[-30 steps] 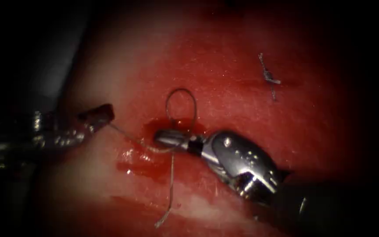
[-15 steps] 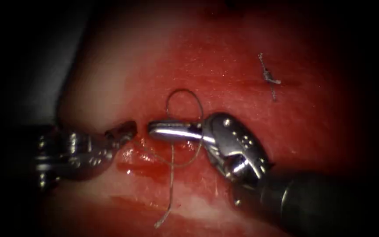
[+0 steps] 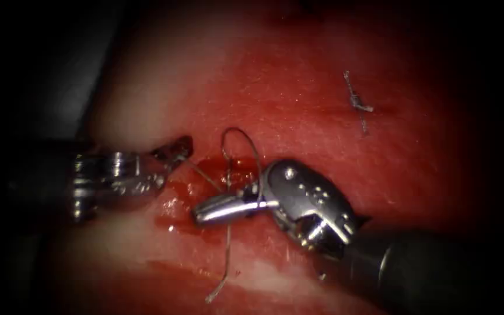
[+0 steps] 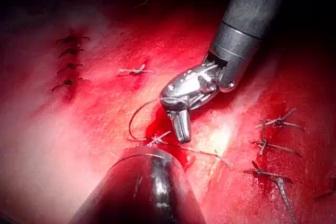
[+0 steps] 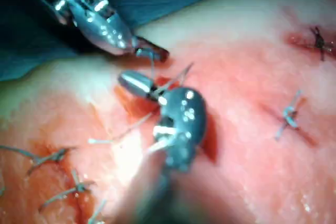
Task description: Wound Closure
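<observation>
left pincer (image 3: 176,149) grip on thread (image 3: 205,174) unclear.

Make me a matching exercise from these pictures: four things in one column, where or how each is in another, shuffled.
1 left tool; 2 right tool; 3 loose thread end; 4 old stitch.
A knotted, far right of the cut. B fingers closed, beside the thread loop. C grips thread left of cut. D trails below the cut.
Pairs: 1-C, 2-B, 3-D, 4-A.

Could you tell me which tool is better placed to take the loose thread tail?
Probably right: the right tool, shut and seemingly empty, lies across the tail; the left tool holds thread.
</observation>
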Motion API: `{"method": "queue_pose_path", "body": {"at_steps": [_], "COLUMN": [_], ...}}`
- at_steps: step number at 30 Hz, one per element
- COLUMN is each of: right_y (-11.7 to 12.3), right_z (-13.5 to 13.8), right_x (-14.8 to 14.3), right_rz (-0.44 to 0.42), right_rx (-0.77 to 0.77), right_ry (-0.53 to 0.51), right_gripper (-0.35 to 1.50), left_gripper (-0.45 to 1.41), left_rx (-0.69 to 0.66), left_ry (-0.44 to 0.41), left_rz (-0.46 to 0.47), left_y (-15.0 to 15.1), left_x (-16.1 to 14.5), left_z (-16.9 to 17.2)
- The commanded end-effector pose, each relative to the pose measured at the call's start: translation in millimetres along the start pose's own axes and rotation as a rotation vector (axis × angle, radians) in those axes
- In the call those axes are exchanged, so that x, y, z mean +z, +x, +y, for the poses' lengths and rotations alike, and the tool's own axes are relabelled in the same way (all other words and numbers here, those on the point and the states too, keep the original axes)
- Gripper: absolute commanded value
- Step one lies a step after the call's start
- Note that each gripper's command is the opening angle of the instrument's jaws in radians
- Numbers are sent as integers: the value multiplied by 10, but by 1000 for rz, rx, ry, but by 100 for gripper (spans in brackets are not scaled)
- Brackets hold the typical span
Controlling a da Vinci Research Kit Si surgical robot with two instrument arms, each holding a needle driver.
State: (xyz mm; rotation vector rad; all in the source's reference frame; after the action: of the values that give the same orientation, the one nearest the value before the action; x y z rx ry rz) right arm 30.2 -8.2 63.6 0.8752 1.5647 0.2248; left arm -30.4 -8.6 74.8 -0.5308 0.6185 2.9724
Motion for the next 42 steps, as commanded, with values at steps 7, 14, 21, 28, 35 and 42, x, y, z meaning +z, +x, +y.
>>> {"method": "queue_pose_path", "body": {"at_steps": [7, 14, 21, 28, 35, 42], "right_y": [12, 12, 1, -6, -7, -18], "right_z": [8, 12, 18, 19, 20, 19], "right_x": [8, 20, 42, 54, 49, 45], "right_rz": [-166, -320, -428, -591, -699, -839], "right_rx": [-85, -130, -160, -192, -214, -266], "right_ry": [66, 167, 326, 429, 483, 514], "right_gripper": [-35, -6, 29, 22, 26, 29], "left_gripper": [-45, -45, -45, -45, -45, -45], "left_rx": [11, 22, 33, 41, 45, 47], "left_ry": [0, -3, -3, -3, -4, -4], "left_rz": [-5, -6, -6, -6, -11, -12], "left_y": [7, 7, 7, 4, -6, -11], "left_x": [10, 12, 13, 12, 8, 9], "left_z": [4, 3, 1, 1, -1, -3]}}
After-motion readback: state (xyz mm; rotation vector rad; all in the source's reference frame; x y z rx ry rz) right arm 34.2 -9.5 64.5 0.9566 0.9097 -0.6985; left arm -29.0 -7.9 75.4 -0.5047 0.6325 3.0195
